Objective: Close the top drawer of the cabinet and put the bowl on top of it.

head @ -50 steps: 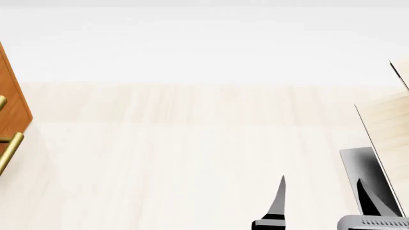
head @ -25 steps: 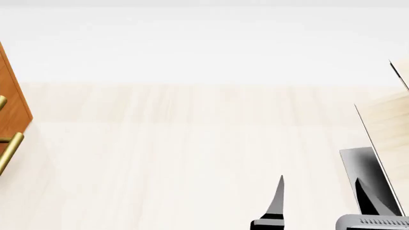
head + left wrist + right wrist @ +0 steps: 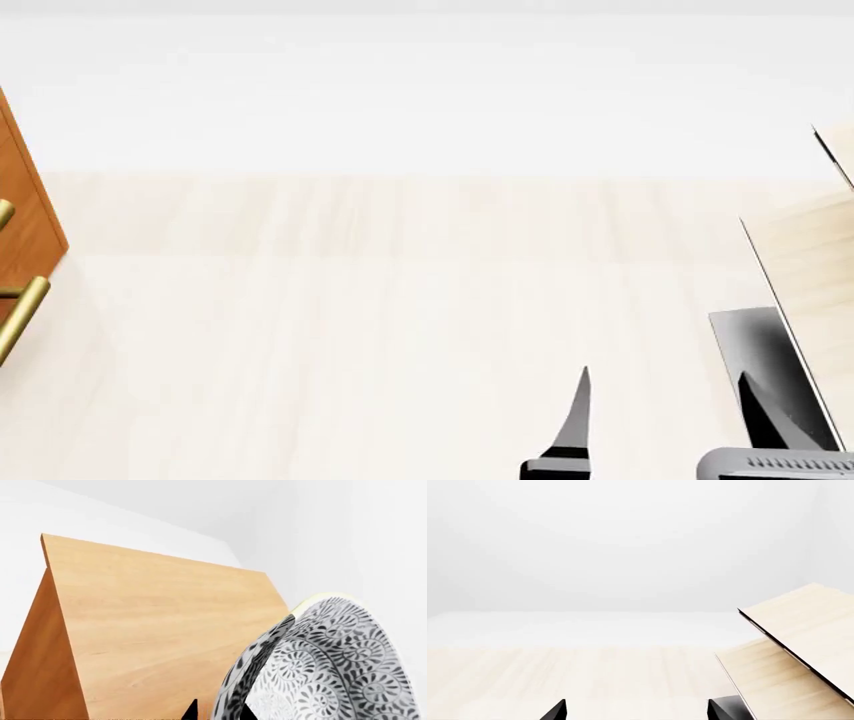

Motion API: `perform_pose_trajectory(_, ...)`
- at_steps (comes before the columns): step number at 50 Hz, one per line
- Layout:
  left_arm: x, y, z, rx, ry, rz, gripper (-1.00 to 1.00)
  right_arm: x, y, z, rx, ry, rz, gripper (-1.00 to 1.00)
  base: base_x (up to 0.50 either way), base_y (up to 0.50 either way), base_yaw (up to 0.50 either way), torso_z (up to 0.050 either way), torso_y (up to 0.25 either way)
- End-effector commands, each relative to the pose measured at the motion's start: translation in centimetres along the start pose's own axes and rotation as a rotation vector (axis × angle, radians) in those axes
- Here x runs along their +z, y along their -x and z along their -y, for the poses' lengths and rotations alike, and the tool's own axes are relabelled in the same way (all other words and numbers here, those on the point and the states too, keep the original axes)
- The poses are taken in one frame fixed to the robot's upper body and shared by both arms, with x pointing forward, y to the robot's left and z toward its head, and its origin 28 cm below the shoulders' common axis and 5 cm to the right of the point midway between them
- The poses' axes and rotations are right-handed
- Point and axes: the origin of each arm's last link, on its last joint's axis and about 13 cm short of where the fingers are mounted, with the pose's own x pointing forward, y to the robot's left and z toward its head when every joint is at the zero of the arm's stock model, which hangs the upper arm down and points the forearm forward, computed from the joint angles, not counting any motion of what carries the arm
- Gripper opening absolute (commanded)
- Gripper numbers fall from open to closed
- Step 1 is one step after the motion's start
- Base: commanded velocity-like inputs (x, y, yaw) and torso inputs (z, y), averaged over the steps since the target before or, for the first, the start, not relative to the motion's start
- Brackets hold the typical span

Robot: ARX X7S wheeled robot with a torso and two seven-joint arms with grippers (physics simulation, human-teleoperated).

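Head view first: at the far left edge a sliver of the reddish-brown cabinet [image 3: 30,215] shows, with a brass bar handle [image 3: 22,313] just below and in front of it; which drawer that handle belongs to cannot be told from so little. The pale wooden tabletop [image 3: 374,330] spreads across the middle. Low and right of centre, the right gripper [image 3: 661,425] points forward with its two dark fingers set well apart and nothing between them. Compared with a second ago, its left fingertip [image 3: 582,385] has crept a touch leftward; the cabinet, handle and rack sit exactly as before. At the right edge stands the pale wooden rack [image 3: 814,260] on its black base [image 3: 754,345].

The left wrist view shows the patterned bowl [image 3: 327,670] tilted on edge, its rim sitting between the two dark tips of the left gripper [image 3: 217,711], apparently pinched there. A tan wooden box [image 3: 147,640] stands behind it.

The right wrist view confirms the parted, empty fingers [image 3: 557,711].
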Motion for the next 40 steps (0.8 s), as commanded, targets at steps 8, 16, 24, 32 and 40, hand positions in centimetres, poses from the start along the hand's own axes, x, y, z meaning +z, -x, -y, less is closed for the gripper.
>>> perform_pose_trajectory(8, 0.1, 0.1, 0.0, 0.032, -0.01, -0.024, 1.0, -0.1, 0.0, 0.0, 0.0, -0.003, -0.002, 1.0, 0.0, 0.0, 0.0, 0.0, 0.0)
perform_pose_trajectory(16, 0.2, 0.3, 0.2, 0.003, -0.018, -0.039, 1.0, -0.1, 0.2, 0.1, 0.002, -0.004, -0.001, 1.0, 0.0, 0.0, 0.0, 0.0, 0.0)
perform_pose_trajectory(24, 0.3, 0.8, 0.9, -0.022, -0.021, -0.051, 1.0, -0.2, 0.2, 0.2, 0.0, -0.005, 0.001, 1.0, 0.0, 0.0, 0.0, 0.0, 0.0)
perform_pose_trajectory(32, 0.5, 1.2, 1.2, -0.041, -0.026, -0.068, 1.0, -0.2, 0.2, 0.4, 0.0, -0.009, 0.0, 1.0, 0.0, 0.0, 0.0, 0.0, 0.0)
perform_pose_trajectory(40, 1.4, 3.0, 1.9, -0.067, -0.036, -0.054, 1.0, -0.2, 0.0, 0.2, 0.005, -0.01, -0.001, 1.0, 0.0, 0.0, 0.0, 0.0, 0.0)
